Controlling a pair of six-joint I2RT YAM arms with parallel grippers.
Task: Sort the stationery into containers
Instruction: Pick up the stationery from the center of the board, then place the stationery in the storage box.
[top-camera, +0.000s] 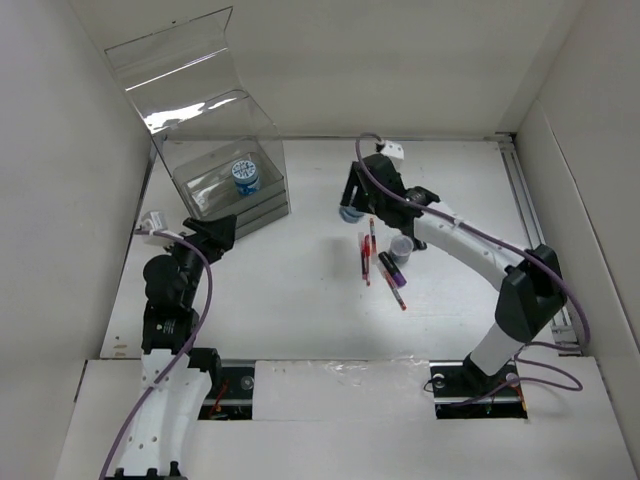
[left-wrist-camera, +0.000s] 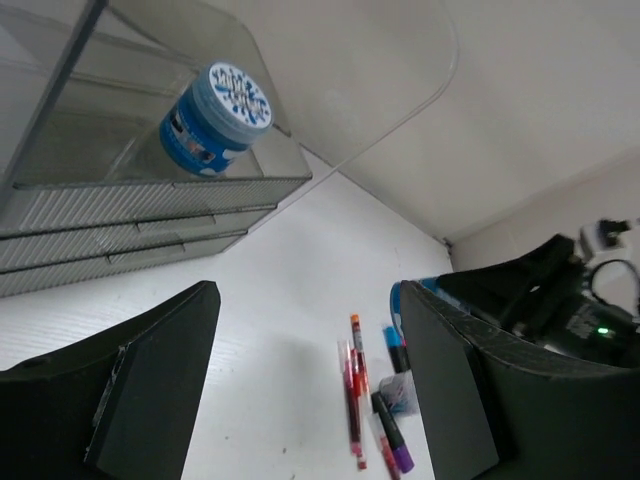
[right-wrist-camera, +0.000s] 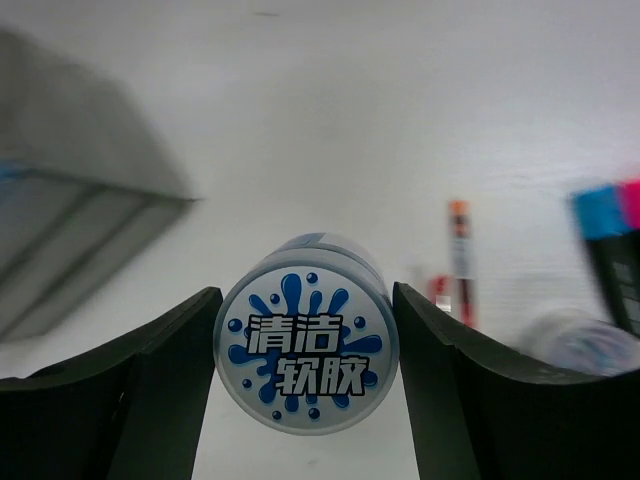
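My right gripper (top-camera: 350, 212) (right-wrist-camera: 305, 360) is shut on a small blue-and-white jar (right-wrist-camera: 307, 345), a finger pressing each side, with its printed end facing the wrist camera. It hovers just left of the loose stationery on the table: thin red pens (top-camera: 366, 256) (left-wrist-camera: 353, 385), a dark marker with a purple end (top-camera: 394, 273) (left-wrist-camera: 392, 440) and a small clear tub. The clear organiser box (top-camera: 265, 205) (left-wrist-camera: 120, 215) stands at the back left, lid up, with one jar (top-camera: 245, 176) (left-wrist-camera: 215, 118) inside. My left gripper (top-camera: 222, 233) (left-wrist-camera: 305, 385) is open and empty, just in front of the box.
White walls enclose the table on the left, back and right. A blue-capped marker (left-wrist-camera: 392, 345) lies among the pens. The right arm (top-camera: 470, 245) stretches across the right half, with purple cables looping along both arms.
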